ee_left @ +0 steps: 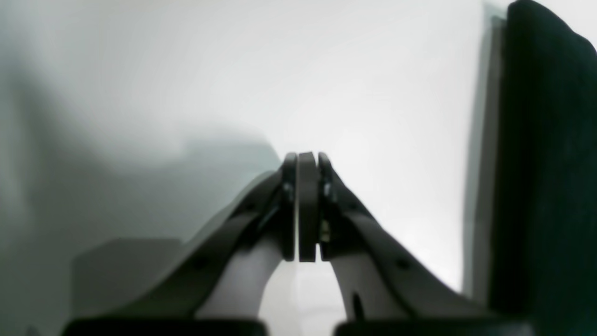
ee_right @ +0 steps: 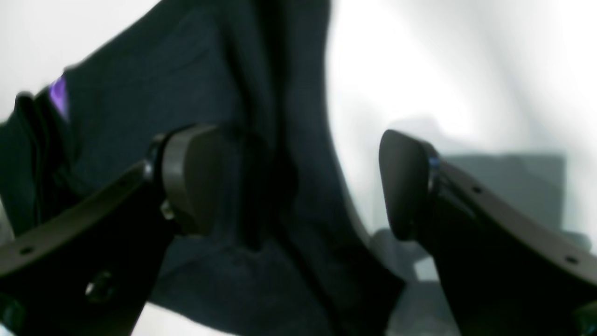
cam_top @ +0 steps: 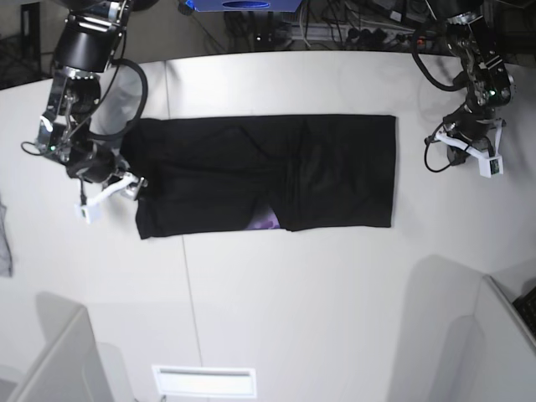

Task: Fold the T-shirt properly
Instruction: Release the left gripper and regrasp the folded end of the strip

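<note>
With the right gripper (ee_right: 298, 182) spread wide over the left edge of the large black cloth T-shirt (cam_top: 268, 176), a long band across the white table (cam_top: 335, 293) at frame centre, and the left gripper (ee_left: 307, 205) pinched empty beside its right end, the lengthwise fold looks done; next likely calls for grasping an end to fold across.
</note>
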`<state>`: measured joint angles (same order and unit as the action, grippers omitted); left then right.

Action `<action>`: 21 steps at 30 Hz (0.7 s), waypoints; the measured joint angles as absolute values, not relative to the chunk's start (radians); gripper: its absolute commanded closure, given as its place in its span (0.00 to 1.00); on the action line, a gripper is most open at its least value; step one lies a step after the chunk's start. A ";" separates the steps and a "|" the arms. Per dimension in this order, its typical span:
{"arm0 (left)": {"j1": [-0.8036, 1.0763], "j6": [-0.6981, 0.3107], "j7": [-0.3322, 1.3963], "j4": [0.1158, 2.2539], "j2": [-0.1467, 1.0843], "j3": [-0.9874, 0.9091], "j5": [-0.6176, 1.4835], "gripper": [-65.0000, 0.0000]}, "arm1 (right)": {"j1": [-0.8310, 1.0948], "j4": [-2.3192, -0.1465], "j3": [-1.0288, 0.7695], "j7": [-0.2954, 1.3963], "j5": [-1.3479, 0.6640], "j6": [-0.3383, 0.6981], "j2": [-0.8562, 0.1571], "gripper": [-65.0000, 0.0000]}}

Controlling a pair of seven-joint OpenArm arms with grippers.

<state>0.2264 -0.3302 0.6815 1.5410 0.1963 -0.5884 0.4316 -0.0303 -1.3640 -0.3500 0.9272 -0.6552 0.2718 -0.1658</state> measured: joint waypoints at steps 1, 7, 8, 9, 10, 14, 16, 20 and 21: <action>0.213 -0.331 0.672 1.527 0.196 -0.587 0.436 1.00 | -0.025 -1.364 -0.331 0.919 -0.659 0.274 -0.168 0.29; 0.191 -0.331 0.652 1.481 0.198 -0.474 0.435 1.00 | -0.016 -1.369 -0.274 0.911 -0.674 0.279 -0.163 0.39; 0.189 -0.334 0.635 1.481 0.196 -0.452 0.434 1.00 | -0.015 -1.369 -0.274 0.912 -0.674 0.279 -0.163 0.40; 0.189 -0.332 0.595 1.480 0.196 -0.428 0.434 1.00 | -0.015 -1.367 -0.274 0.912 -0.677 0.281 -0.165 0.41; 0.189 -0.330 0.561 1.473 0.196 -0.406 0.435 1.00 | -0.015 -1.367 -0.274 0.915 -0.678 0.281 -0.165 0.42; 0.180 -0.335 0.498 1.417 0.202 -0.331 0.451 1.00 | -0.018 -1.340 -0.275 0.907 -0.686 0.283 -0.168 0.47; 0.166 -0.334 0.481 1.394 0.205 -0.304 0.457 1.00 | -0.023 -1.311 -0.275 0.885 -0.704 0.287 -0.168 0.55; 0.132 -0.339 0.475 1.358 0.205 -0.279 0.464 1.00 | -0.027 -1.282 -0.276 0.874 -0.708 0.289 -0.173 0.76; 0.126 -0.339 0.474 1.356 0.205 -0.274 0.465 1.00 | -0.027 -1.280 -0.276 0.874 -0.706 0.289 -0.174 0.82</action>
